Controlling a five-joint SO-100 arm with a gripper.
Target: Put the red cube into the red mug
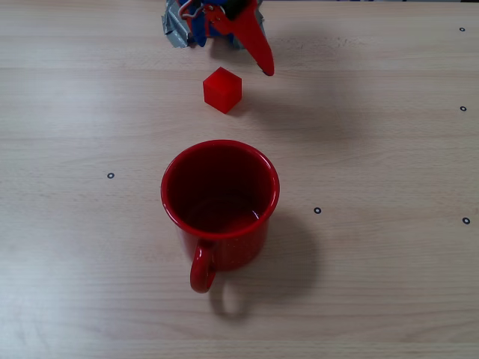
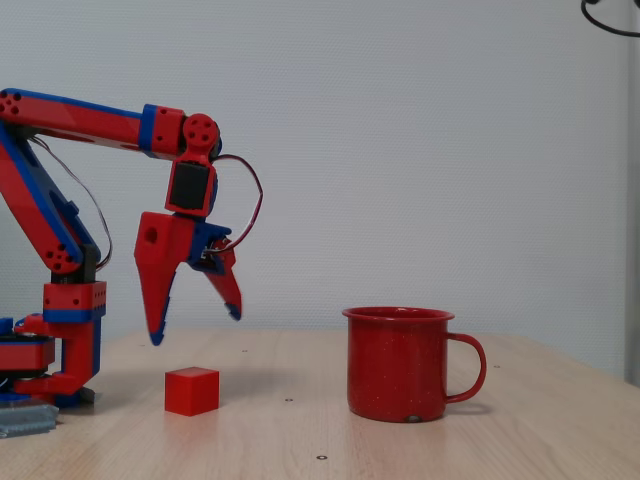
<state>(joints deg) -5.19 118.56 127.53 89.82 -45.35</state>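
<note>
The red cube [image 1: 222,90] [image 2: 191,390] rests on the wooden table between the arm's base and the red mug. Upright and apart from the cube, the red mug [image 1: 219,198] [image 2: 398,362] shows a dark, bare inside from above; its handle points toward the table's near edge there and to the right in the side-on fixed view. My gripper [image 2: 196,328] hangs above the cube, open, with nothing between its fingers. Seen from above, one long red finger [image 1: 251,41] slants down at the top, just right of the cube.
The arm's red and blue base [image 2: 60,340] stands at the left edge, on grey tape [image 1: 178,30]. Small black ring marks [image 1: 317,210] dot the table. A white wall runs behind the table.
</note>
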